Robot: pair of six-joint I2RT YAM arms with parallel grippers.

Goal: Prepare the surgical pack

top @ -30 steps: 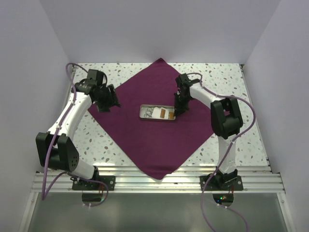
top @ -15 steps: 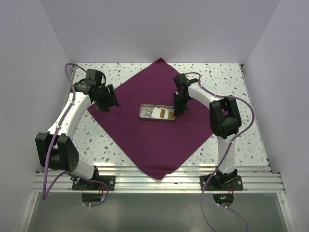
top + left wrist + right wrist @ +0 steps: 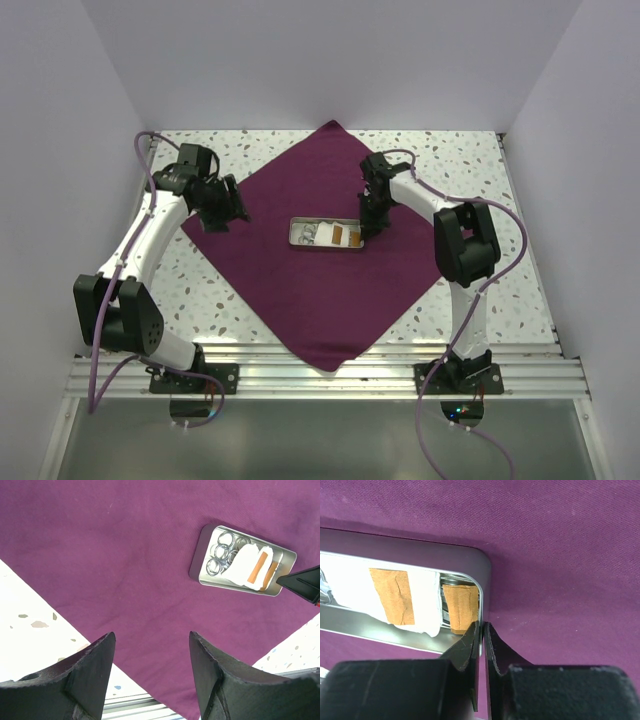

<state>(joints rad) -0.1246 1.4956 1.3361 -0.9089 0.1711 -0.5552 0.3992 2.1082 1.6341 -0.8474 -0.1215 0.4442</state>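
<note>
From 6 o'clock the right hand (image 3: 481, 628) reaches in, fingers nearly together, pinching the thin end wall of the metal tray (image 3: 486, 580). Tray runs off toward 9 o'clock, holding white gauze (image 3: 350, 587) with 2 orange-brown strips (image 3: 392, 595). The surgical pack (image 3: 550, 540) lies beneath.

The white speckled tabletop (image 3: 470, 160) carries the surgical pack (image 3: 320, 290), a maroon cloth spread flat and set cornerwise, its near corner overlapping the metal rail (image 3: 530, 375) at the front edge.
</note>
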